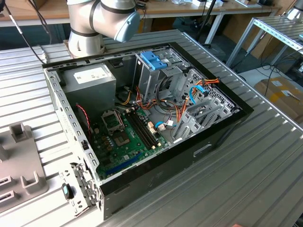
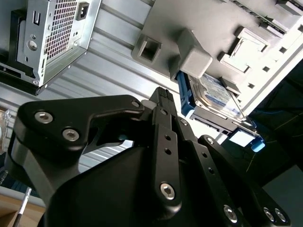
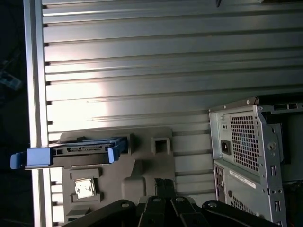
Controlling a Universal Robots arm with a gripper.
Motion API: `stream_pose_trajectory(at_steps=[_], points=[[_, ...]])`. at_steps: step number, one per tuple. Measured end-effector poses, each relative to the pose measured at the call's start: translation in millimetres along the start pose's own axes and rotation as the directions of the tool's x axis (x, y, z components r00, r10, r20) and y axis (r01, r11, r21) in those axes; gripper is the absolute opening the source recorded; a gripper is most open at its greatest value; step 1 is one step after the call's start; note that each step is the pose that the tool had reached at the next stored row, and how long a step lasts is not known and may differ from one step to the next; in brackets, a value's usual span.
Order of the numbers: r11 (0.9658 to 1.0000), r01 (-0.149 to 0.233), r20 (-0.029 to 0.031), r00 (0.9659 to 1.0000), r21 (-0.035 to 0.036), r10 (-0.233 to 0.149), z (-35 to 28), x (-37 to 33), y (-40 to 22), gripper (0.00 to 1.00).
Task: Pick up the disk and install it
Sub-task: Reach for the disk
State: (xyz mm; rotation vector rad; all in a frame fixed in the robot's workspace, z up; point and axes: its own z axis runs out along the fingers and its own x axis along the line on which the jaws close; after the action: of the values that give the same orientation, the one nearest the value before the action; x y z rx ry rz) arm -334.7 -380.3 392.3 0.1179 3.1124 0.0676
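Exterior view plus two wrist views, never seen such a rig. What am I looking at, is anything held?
The machine is one robot arm with a gripper. The exterior view comes from a camera off the arm: it shows an open computer case lying on a ribbed metal table. The two wrist views come from cameras riding on the arm; the black linkage in them is the gripper. Both look at a grey fixture on the table beside the case. The disk, edged in light blue, sits in that fixture. It is not held; the gripper is near it but apart from it.
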Motion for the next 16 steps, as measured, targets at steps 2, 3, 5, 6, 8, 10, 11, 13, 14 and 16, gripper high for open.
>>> stream_pose_trajectory(at_steps=[2, 3, 5, 6, 8, 10, 11, 13, 14, 16], points=[[1.0000, 0.000, 0.0000, 1.0000, -0.0001, 0.000, -0.1, 4.2, -0.3, 0.11], [1.0000, 0.000, 0.0001, 1.0000, -0.0001, 0.000, 0.0, 6.4, -0.4, 0.11], [1.0000, 0.000, -0.0001, 1.0000, 0.0000, 0.000, 0.0, 12.4, -0.4, 0.11], [1.0000, 0.000, 0.0000, 1.0000, 0.0000, 0.000, 0.2, 17.4, -0.2, 0.11], [1.0000, 0.000, 0.0002, 1.0000, 0.0018, 0.000, 1.2, 29.5, 1.9, 0.11], [1.0000, 0.000, 0.0002, 1.0000, 0.0046, 0.000, 2.2, 35.8, 4.1, 0.11], [1.0000, 0.000, 0.0004, 1.0000, 0.0062, 0.000, 3.0, 39.6, 5.6, 0.11], [1.0000, 0.000, 0.0005, 1.0000, 0.0087, 0.000, 4.1, 46.1, 8.3, 0.11], [0.9999, 0.000, 0.0007, 1.0000, 0.0100, 0.000, 4.8, 50.2, 9.9, 0.11], [0.9999, 0.000, 0.0009, 1.0000, 0.0129, 0.000, 6.4, 58.0, 12.8, 0.11]])
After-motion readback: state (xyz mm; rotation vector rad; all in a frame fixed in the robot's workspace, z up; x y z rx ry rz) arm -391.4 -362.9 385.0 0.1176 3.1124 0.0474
